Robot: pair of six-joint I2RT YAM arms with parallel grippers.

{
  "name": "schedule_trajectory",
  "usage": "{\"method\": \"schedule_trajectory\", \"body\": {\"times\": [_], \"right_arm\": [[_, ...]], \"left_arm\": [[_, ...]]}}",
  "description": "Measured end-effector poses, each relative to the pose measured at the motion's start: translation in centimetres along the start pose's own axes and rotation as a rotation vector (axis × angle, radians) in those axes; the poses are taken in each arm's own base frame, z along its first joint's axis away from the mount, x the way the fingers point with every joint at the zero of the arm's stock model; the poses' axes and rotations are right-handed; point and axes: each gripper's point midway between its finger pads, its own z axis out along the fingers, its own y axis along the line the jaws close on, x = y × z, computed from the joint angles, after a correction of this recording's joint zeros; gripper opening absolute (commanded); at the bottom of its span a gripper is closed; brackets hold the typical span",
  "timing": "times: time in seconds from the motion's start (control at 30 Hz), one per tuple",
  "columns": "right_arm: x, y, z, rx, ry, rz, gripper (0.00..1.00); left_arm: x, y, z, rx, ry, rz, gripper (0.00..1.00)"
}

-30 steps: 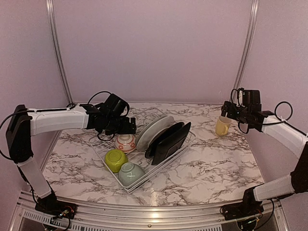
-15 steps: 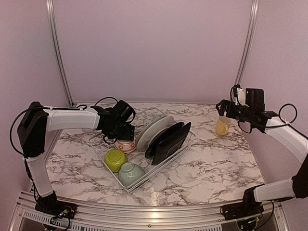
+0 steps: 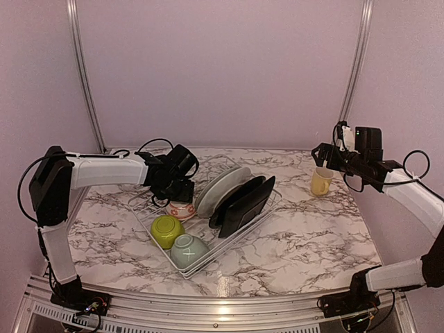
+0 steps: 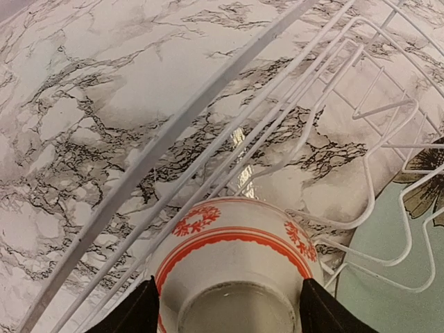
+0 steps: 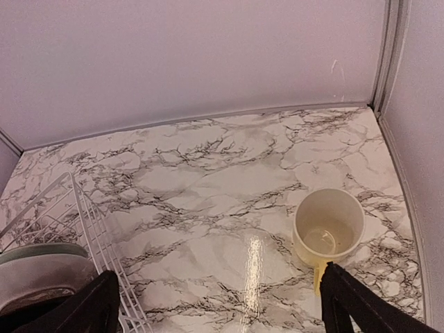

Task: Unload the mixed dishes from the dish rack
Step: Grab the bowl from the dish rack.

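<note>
The dish rack [image 3: 244,231] held black squarish plates [image 3: 243,201], whitish plates [image 3: 218,186], a lime-green bowl [image 3: 167,230] and a grey-green bowl [image 3: 189,250]. Over the last second the left gripper [image 4: 229,305] had descended onto the small red-patterned bowl [image 4: 232,277] at the rack's far-left corner, fingers spread either side, not yet clamped. The right gripper [image 5: 218,284], spread wide, had risen clear of the yellow mug [image 5: 329,225], which stood on the table, unloaded.
</note>
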Motion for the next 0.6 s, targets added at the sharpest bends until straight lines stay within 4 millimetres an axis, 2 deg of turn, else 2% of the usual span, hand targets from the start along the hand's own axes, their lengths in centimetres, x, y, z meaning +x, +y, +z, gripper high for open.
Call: {"method": "schedule_trajectory", "body": {"times": [0.6], "right_arm": [[0.03,0.07,0.0,-0.004,0.001,0.002,0.97]], "left_arm": [[0.06,-0.4,-0.47,-0.023,-0.017,0.027,0.4]]}}
